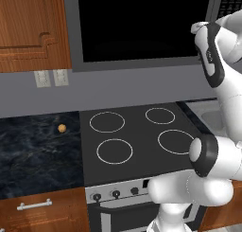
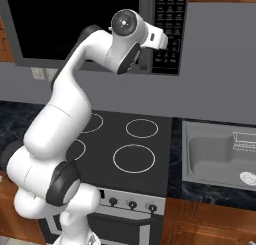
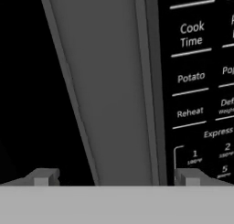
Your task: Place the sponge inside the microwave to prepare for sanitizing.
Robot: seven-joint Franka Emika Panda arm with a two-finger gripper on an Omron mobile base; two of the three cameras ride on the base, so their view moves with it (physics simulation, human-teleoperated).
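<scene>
- The pincer was held wide open and empty, straddling the handle of the microwave.
- The door was judged shut; the sponge's place could not be told.

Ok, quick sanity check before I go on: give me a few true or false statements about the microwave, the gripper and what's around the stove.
1. The microwave door is closed. True.
2. The gripper holds the sponge. False: its jaws are open and empty, either side of the grey bar handle.
3. The gripper is up by the keypad. True.
4. A pan sits on the stove. False: all four burners are bare.
5. A small tan ball lies on the dark counter left of the stove. True.
</scene>
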